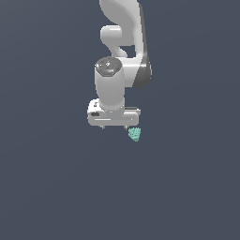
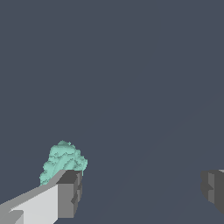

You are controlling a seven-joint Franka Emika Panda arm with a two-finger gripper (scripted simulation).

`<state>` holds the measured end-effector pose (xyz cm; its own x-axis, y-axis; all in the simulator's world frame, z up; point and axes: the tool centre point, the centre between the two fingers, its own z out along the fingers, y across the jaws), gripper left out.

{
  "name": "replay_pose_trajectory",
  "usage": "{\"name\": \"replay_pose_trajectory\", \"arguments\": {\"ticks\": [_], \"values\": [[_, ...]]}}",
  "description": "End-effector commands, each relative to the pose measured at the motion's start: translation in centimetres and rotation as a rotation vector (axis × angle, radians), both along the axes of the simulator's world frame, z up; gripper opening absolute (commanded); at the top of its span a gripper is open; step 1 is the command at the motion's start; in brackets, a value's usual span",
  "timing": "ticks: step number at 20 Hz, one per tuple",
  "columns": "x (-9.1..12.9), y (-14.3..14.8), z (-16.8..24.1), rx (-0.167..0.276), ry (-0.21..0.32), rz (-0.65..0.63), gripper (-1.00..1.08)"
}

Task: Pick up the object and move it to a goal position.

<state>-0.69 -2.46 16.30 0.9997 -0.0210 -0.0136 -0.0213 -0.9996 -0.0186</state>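
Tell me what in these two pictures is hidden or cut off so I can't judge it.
- Exterior view: the gripper fingertips are tiny stubs; their spread is unreadable there.
- Exterior view: the arm is cut off by the top edge.
- Wrist view: one finger covers the teal object's near side; contact is unclear.
- Wrist view: the other finger is cropped by the edge.

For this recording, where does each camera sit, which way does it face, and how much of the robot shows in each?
Exterior view: off the arm, looking at the white Panda arm, its open gripper and the small teal-green lumpy object over a plain dark grey surface.
Wrist view: on the wrist, looking past the grey fingertips at the surface; only the fingers show.
Shared: the object, outside the jaws beside one finger, and the gripper.
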Motion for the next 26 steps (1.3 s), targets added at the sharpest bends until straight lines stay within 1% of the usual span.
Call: {"name": "replay_pose_trajectory", "arguments": {"ticks": [1, 4, 9, 16, 21, 26], "values": [[0.0, 0.0, 0.0, 0.0, 0.0, 0.0, 1.0], [0.1, 0.0, -0.1, 0.005, -0.001, -0.01, 1.0], [0.4, -0.3, -0.4, 0.025, -0.007, -0.048, 1.0], [0.3, 0.0, -0.5, 0.025, -0.007, -0.055, 1.0], [0.0, 0.9, -1.1, 0.021, -0.006, -0.079, 1.0], [-0.6, 2.6, -2.1, 0.013, -0.005, -0.121, 1.0]]}}
